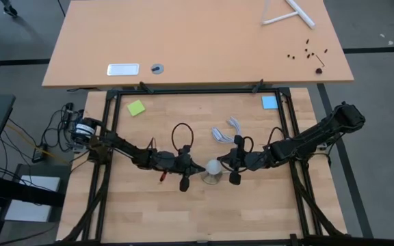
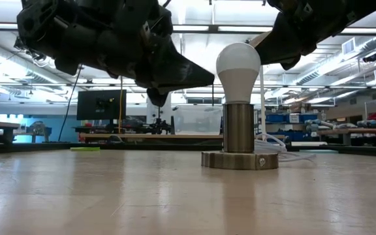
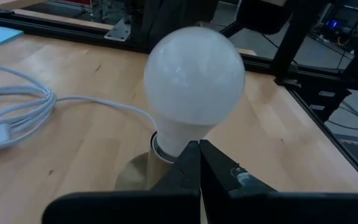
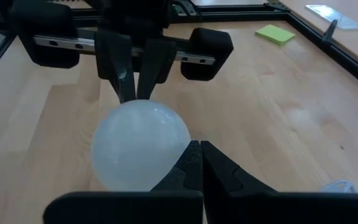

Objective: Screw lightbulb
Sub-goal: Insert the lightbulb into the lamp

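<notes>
White lightbulb [image 2: 238,68] hides its screw end (inside socket [image 2: 239,140]).

Green sticky note [image 1: 136,108], blue sticky note [image 1: 269,102], coiled white cord [image 1: 226,129].

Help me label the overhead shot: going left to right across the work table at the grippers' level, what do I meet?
left gripper → lightbulb → right gripper; both grippers are shut.
</notes>
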You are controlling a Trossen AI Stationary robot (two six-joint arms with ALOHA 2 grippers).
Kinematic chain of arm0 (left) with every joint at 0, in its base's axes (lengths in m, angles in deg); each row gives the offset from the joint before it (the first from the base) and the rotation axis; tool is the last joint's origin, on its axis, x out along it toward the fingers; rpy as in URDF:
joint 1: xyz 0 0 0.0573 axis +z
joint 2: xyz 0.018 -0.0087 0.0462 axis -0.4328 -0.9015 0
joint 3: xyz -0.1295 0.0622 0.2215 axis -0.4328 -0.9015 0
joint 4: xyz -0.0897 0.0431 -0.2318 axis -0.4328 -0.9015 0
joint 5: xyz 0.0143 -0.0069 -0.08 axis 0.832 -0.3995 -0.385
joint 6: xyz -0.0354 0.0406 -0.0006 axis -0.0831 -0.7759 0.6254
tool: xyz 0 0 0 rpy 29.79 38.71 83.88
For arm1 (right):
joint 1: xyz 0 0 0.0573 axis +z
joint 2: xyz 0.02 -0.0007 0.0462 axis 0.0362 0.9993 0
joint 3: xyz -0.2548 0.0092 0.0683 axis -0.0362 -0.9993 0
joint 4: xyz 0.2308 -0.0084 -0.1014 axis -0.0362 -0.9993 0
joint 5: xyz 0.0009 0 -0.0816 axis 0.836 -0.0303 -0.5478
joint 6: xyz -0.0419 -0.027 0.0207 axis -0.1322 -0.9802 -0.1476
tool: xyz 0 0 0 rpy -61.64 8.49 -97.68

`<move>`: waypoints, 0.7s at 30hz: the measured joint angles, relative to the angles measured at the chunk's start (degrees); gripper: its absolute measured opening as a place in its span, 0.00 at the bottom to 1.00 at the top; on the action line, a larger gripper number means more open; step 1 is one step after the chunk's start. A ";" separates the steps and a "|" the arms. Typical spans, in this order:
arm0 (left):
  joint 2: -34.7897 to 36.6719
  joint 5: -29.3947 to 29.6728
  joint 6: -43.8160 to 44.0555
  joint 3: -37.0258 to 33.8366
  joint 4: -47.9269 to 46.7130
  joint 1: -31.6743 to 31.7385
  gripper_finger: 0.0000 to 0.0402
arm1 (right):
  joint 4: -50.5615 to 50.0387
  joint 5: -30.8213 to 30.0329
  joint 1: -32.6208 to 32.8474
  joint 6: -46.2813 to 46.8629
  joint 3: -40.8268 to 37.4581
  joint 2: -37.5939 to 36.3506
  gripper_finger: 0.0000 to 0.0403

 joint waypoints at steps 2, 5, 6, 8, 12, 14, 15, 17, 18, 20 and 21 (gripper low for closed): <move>0.00 -0.02 0.62 -0.58 0.94 -0.02 0.00 | -0.01 -0.02 0.00 0.00 0.00 0.00 0.00; 0.00 -0.74 1.19 -0.95 2.98 -0.05 0.00 | -0.01 -0.04 0.00 0.00 0.00 -0.04 0.00; 0.00 -1.56 1.53 -0.95 4.28 -0.21 0.00 | 0.00 -0.07 -0.02 0.00 0.00 -0.07 0.00; 0.09 -3.43 1.97 -0.83 5.81 -0.66 0.00 | 0.00 -0.11 -0.04 -0.21 0.00 -0.10 0.00; 0.08 -3.03 2.14 0.38 5.01 -1.49 0.00 | 0.58 -0.22 -0.51 -1.03 0.00 -0.11 0.00; -0.78 -1.96 2.62 1.80 4.99 -1.51 0.00 | 0.60 -0.22 -0.65 -1.05 0.00 -0.11 0.00; -1.25 -1.78 2.64 2.36 4.72 -1.51 0.00 | 0.62 -0.22 -0.66 -1.05 0.00 -0.11 0.00; -2.97 -1.46 2.69 3.96 4.17 -1.52 0.00 | 1.01 -0.24 -0.66 -1.06 0.00 -0.11 0.00; -3.83 -1.48 2.69 4.78 4.12 -1.53 0.00 | 1.11 -0.24 -0.65 -1.06 0.00 -0.11 0.00; -5.41 -1.49 2.90 6.40 3.62 -1.54 0.00 | 1.28 -0.20 -0.66 -1.05 0.00 -0.15 0.00; -6.08 -1.50 2.96 6.94 3.35 -1.55 0.00 | 1.23 -0.20 -0.66 -1.05 0.00 -0.15 0.00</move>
